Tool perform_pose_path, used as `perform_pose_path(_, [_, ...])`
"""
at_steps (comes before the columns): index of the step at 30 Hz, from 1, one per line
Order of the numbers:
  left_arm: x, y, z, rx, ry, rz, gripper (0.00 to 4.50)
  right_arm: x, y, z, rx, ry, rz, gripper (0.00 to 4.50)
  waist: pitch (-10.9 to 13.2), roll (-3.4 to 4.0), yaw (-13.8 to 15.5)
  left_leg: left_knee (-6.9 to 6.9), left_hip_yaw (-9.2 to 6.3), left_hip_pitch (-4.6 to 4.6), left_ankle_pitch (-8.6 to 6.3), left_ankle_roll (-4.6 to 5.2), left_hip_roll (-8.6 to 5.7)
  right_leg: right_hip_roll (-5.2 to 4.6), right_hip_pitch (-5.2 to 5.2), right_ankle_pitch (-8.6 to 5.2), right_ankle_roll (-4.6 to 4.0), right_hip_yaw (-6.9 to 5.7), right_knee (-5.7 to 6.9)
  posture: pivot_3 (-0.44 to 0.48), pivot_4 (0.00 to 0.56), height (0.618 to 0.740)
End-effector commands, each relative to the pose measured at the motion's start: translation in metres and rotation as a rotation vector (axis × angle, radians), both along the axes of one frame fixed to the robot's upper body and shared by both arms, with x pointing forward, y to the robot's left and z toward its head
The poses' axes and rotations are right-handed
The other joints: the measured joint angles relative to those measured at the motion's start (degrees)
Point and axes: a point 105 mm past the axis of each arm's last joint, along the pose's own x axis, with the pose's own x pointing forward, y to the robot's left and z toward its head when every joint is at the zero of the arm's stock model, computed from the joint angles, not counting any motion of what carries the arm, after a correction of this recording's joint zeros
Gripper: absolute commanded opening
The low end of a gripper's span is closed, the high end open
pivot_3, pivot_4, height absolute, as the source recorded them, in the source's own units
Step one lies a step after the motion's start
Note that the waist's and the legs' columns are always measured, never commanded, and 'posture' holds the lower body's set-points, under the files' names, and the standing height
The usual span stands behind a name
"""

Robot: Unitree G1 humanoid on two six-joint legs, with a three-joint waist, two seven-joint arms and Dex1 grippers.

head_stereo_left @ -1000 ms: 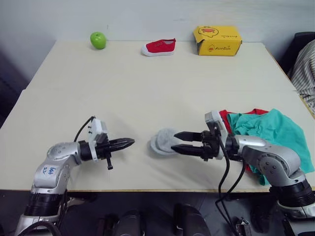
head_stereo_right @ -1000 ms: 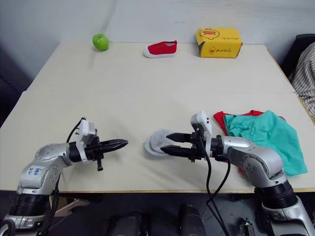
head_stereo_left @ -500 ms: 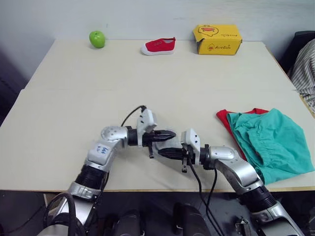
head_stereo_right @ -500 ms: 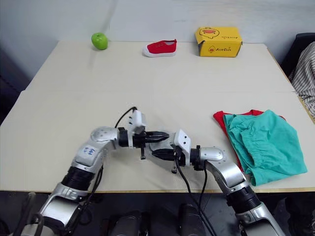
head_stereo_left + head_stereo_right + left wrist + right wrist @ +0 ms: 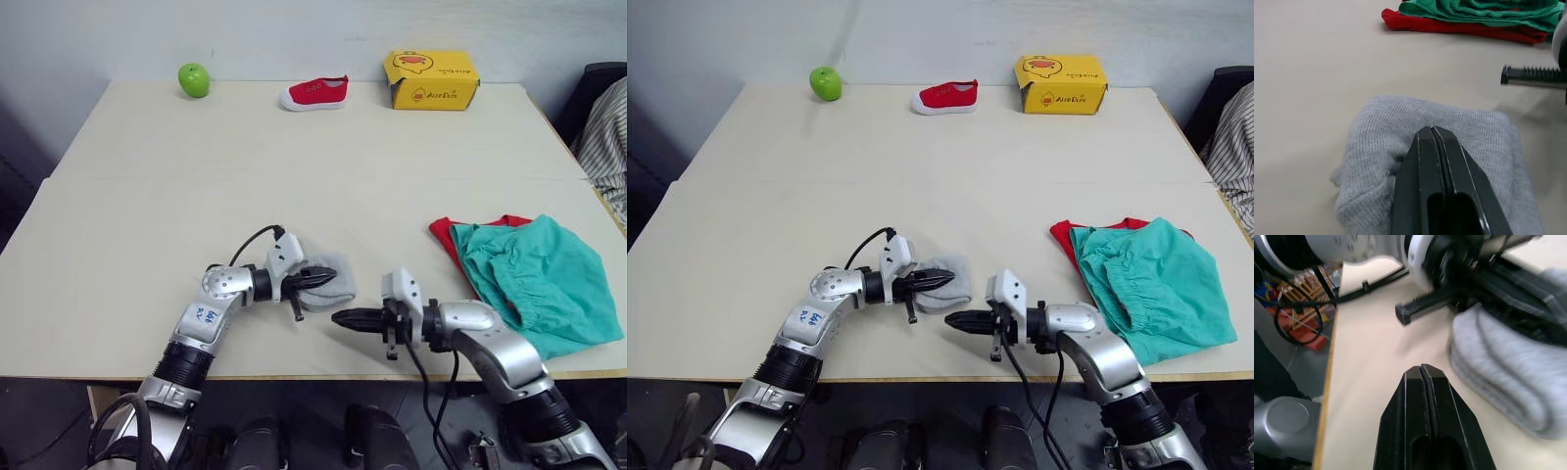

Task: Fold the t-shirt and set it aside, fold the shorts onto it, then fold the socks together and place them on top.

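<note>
Our left gripper (image 5: 328, 275) pinches the folded grey socks (image 5: 331, 282) near the table's (image 5: 294, 176) front edge; our right gripper (image 5: 341, 318), pressed together, rests beside them. Lifting by one layer could unfold the socks before they reach the teal shorts (image 5: 534, 279) lying at the right.

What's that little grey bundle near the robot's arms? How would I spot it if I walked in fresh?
Start at the big pale table and look to its near edge. There the socks, a small light grey knit bundle, lie under the tip of the left gripper, with the right gripper just beside. The other cloth, the teal shorts on the red t-shirt, is far bigger and brightly coloured.
</note>
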Motion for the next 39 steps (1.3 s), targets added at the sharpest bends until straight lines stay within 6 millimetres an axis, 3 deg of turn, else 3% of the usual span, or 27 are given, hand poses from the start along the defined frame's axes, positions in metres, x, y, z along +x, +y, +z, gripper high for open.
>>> perform_pose_path(1, [-0.003,0.008,0.008,-0.013,-0.048,-0.008,0.00,0.017,0.001,0.026,0.085,-0.031,-0.047,0.02,0.00,0.00,-0.18,0.00,0.00,0.01,0.00,0.00,0.00,0.01,0.00,-0.01,-0.01,0.00,0.02,0.000,0.150,0.740])
perform_pose_path(3, [-0.003,0.009,0.006,-0.006,-0.048,-0.004,0.00,0.026,0.003,0.026,0.084,-0.038,-0.074,0.02,0.00,0.01,-0.09,0.00,0.01,0.01,0.01,-0.02,0.00,0.00,-0.01,-0.01,-0.02,0.01,0.08,0.000,0.150,0.740])
perform_pose_path(12, [-0.003,0.013,-0.017,0.094,-0.034,0.028,0.00,0.079,0.025,-0.012,0.019,-0.049,-0.255,0.02,-0.03,-0.01,-0.72,0.00,0.08,0.08,0.03,-0.03,-0.04,0.02,0.03,-0.02,-0.04,0.02,0.14,0.000,0.150,0.740])
perform_pose_path(19, [-0.004,0.016,-0.019,0.088,-0.023,0.041,0.00,0.099,-0.007,-0.017,0.029,0.014,-0.397,0.02,-0.05,0.01,-1.28,-0.02,0.01,0.51,0.06,-0.03,-0.05,-0.11,0.41,-0.04,-0.07,0.05,0.26,0.000,0.150,0.740])
perform_pose_path(23, [-0.004,0.015,-0.019,0.081,-0.020,0.040,0.00,0.094,-0.026,-0.006,0.089,0.081,-0.384,0.02,-0.06,0.03,-1.25,-0.02,0.01,0.50,0.05,-0.02,-0.05,-0.12,0.42,-0.04,-0.07,0.06,0.24,0.000,0.150,0.740])
perform_pose_path(26, [-0.005,0.014,-0.018,0.070,-0.025,0.032,0.00,0.077,-0.028,0.013,0.173,0.214,-0.275,0.59,-0.05,0.04,-1.31,-0.04,0.00,0.49,0.04,0.00,-0.05,-0.15,0.42,-0.04,-0.07,0.07,0.23,0.000,0.150,0.740])
perform_pose_path(31, [-0.007,0.014,-0.016,0.061,-0.033,0.019,0.00,0.056,-0.034,0.023,0.124,0.531,-0.191,2.31,-0.03,0.07,-1.37,-0.10,-0.02,0.49,0.02,0.00,0.02,-0.25,0.41,-0.06,-0.11,0.08,0.17,0.000,0.150,0.740])
perform_pose_path(36, [-0.006,0.016,-0.017,0.062,-0.032,0.024,0.00,0.064,-0.031,0.014,0.040,0.718,-0.255,4.13,-0.04,0.07,-1.38,-0.10,-0.03,0.49,-0.02,-0.06,0.04,-0.39,0.38,-0.08,-0.15,0.05,0.14,0.000,0.150,0.740])
perform_pose_path(37, [-0.006,0.016,-0.017,0.064,-0.034,0.027,0.00,0.068,-0.027,0.012,0.033,0.732,-0.268,4.38,-0.04,0.07,-1.38,-0.10,-0.03,0.48,-0.02,-0.06,0.03,-0.38,0.37,-0.08,-0.15,0.04,0.14,0.000,0.150,0.740])
perform_pose_path(39, [-0.005,0.017,-0.018,0.065,-0.035,0.032,0.00,0.072,-0.019,0.007,0.012,0.739,-0.277,4.45,-0.04,0.08,-1.45,-0.11,-0.01,0.46,-0.02,-0.07,0.04,-0.24,0.34,-0.08,-0.15,0.03,0.14,0.000,0.150,0.740])
